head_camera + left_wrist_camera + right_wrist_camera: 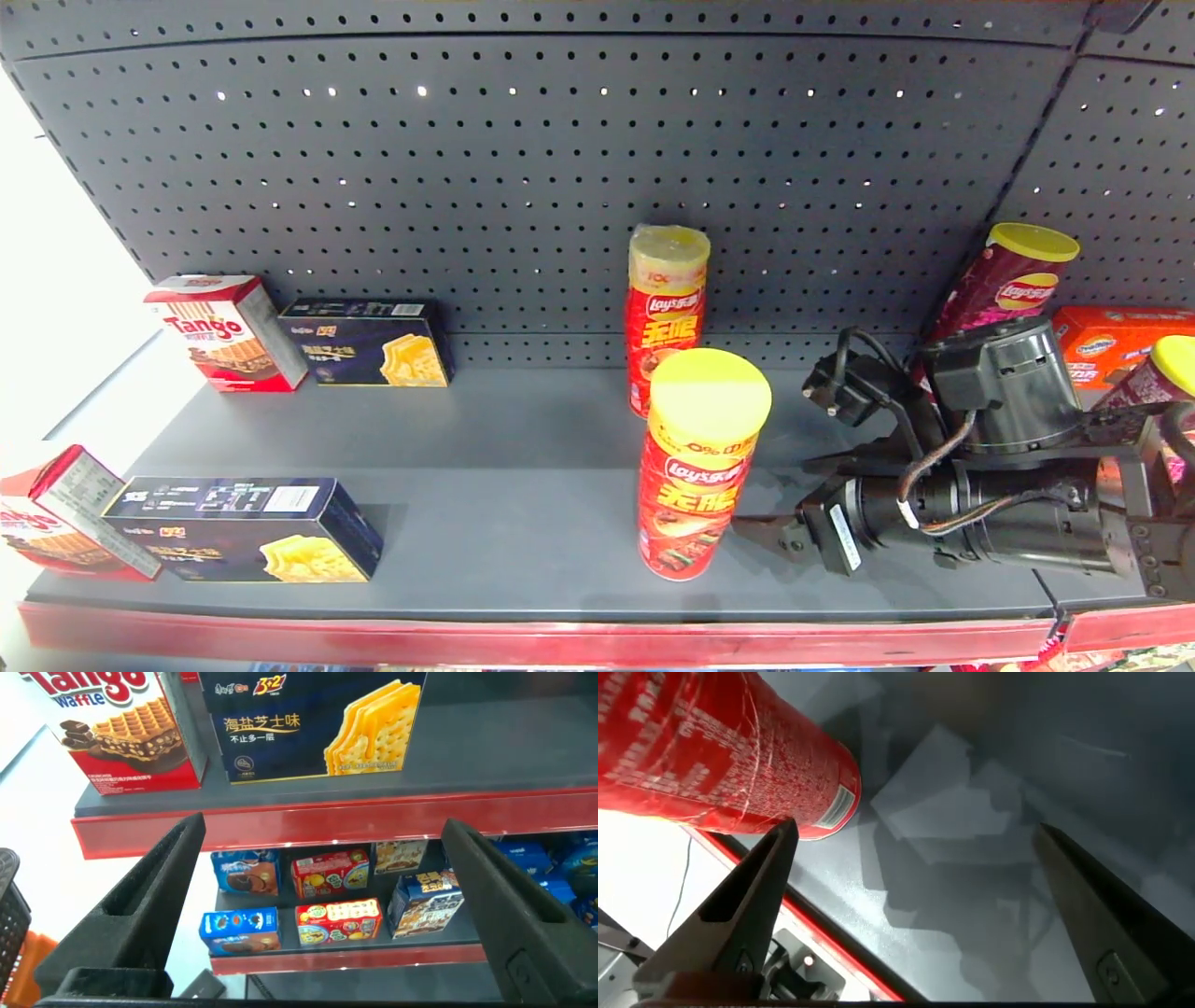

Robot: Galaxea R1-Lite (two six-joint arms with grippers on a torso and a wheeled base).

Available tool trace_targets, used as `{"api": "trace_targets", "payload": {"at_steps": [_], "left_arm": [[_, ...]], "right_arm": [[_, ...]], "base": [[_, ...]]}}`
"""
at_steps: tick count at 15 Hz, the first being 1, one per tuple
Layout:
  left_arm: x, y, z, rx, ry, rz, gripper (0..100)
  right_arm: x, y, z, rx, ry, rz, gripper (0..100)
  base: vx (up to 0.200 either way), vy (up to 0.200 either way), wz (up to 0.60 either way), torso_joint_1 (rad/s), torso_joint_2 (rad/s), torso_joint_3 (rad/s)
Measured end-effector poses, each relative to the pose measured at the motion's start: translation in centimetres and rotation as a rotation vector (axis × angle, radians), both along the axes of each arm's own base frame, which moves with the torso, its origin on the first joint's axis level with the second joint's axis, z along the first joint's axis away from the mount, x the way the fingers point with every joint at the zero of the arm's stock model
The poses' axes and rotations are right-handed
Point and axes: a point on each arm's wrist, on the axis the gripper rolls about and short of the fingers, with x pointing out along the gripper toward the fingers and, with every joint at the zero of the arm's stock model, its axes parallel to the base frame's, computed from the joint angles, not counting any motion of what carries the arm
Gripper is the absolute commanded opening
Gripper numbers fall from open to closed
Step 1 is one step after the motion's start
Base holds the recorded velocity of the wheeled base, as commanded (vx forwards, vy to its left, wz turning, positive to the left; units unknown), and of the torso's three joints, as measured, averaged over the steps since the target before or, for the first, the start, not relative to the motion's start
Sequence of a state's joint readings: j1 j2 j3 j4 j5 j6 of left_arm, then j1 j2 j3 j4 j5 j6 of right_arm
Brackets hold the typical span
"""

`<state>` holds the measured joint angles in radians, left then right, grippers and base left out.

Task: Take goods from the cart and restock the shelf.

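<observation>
While the left gripper [318, 891] hangs out front of the shelf [392, 826], below its red lip, its jaws are spread wide with nothing between them. Past them sit lower shelves of small boxed snacks [327, 901].

Deck front edge, left side: a red wafer box [65, 527] up against a dark cracker box [247, 527] lying lengthwise.

Front centre-right: a red chip can [702, 467], yellow lid, upright on the deck. Just to its right is the right gripper [910, 905], low over the deck, jaws wide apart, holding nothing. The can's base sits just outside one finger [747, 905], not between the two. Can't tell if that finger touches the can.

Directly behind it, a second red chip can [665, 313] stands upright close to the back wall.

Back left: a rear wafer box [224, 331] beside a rear cracker box [369, 341].

Back right, behind the right arm: a tilted purple can [1013, 280], an orange box [1111, 341], and an edge purple can [1167, 369] at the frame border.

Grey pegboard [523, 187] closes the rear.
</observation>
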<state>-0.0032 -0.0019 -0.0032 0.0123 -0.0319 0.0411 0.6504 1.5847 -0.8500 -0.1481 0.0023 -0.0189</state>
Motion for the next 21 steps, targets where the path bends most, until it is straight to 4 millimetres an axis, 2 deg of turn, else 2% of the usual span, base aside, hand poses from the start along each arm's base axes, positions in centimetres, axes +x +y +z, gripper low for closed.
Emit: {"api": "trace_targets", "payload": {"at_steps": [9,14,18,21], "left_arm": [[0.0,0.0,0.0,-0.017,0.001,0.001,100],[0.0,0.0,0.0,-0.017,0.0,0.001,100],[0.0,0.0,0.0,-0.016,0.0,0.001,100],[0.0,0.0,0.0,-0.014,0.0,0.0,100]], "right_arm": [[0.6,0.5,-0.2,-0.004,0.005,0.001,100],[0.3,0.2,0.2,0.004,-0.007,-0.004,100],[-1.3,-1.3,2.8,0.053,-0.095,-0.032,100],[-4.0,-3.7,5.9,0.133,-0.202,-0.052,100]], "base": [[0.0,0.0,0.0,0.0,0.0,0.0],[0.0,0.0,0.0,0.0,0.0,0.0],[0.0,0.0,0.0,0.0,0.0,0.0],[0.0,0.0,0.0,0.0,0.0,0.0]]}}
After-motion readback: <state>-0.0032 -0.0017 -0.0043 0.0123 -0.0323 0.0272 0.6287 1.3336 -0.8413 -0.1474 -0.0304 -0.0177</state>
